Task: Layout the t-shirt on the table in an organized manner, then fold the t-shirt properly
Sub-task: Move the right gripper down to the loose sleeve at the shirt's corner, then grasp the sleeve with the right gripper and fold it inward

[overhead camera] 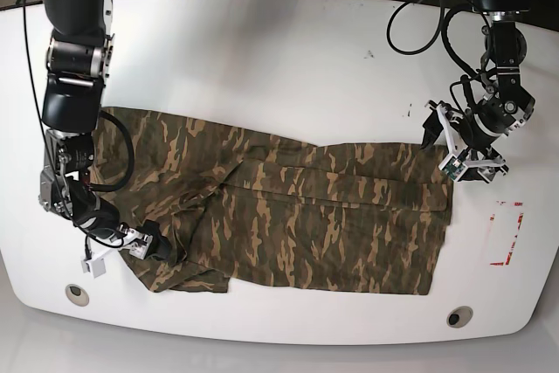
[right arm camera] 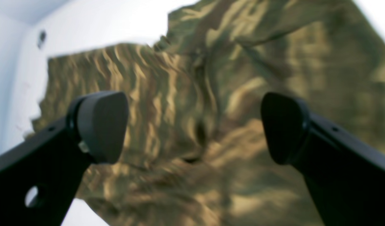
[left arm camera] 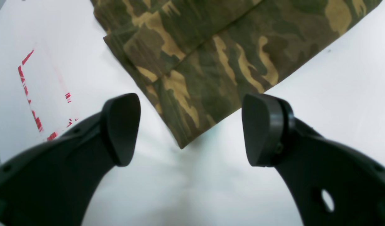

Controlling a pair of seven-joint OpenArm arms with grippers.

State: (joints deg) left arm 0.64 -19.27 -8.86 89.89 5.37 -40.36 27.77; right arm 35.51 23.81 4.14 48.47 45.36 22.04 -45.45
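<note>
Currently: t-shirt (overhead camera: 288, 216), camouflage, spread across table (overhead camera: 262, 58) centre. Left gripper (left arm camera: 190, 128) spread, empty, frame right; right gripper (right arm camera: 194, 127) spread, lower left.

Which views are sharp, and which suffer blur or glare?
Left wrist: the shirt is crisp, the red marks look streaky, and the table is bright with a soft sheen. Right wrist: everything is blurred, the cloth smeared as if by motion. Base: evenly lit and sharp, with mild glare on the glossy table.
</note>
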